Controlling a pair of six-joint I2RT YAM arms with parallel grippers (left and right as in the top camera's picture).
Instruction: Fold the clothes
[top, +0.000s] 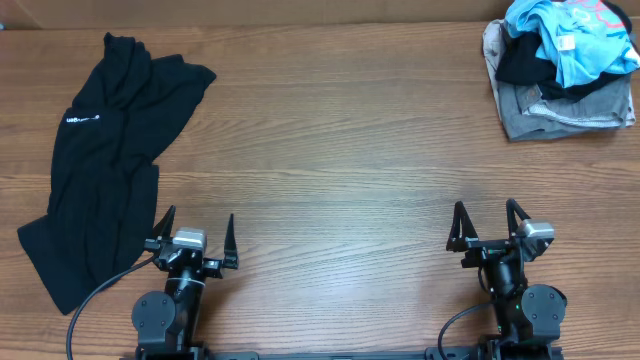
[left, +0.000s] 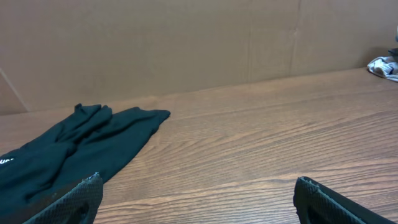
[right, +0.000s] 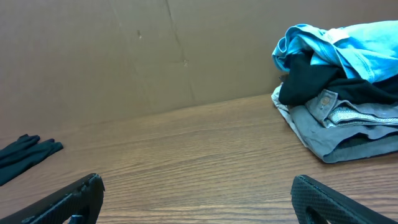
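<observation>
Black thin fabric, the clothes (top: 100, 160), is seen from overhead lying crumpled at the left of the wooden worktop (top: 330, 150), just beside the left fingers (top: 165, 228). These and the right fingers (top: 458, 230) are spread wide and empty. In the left wrist view the clothes (left: 74, 152) are seen ahead, to the left. In the right wrist view a light blue shirt (right: 348, 40) is piled on a grey garment (right: 336, 134).

The whole table (top: 340, 150) is seen straight down from overhead. Each wrist view is set low, facing forward across the table; the black garment (top: 100, 170) is caught in all three.
</observation>
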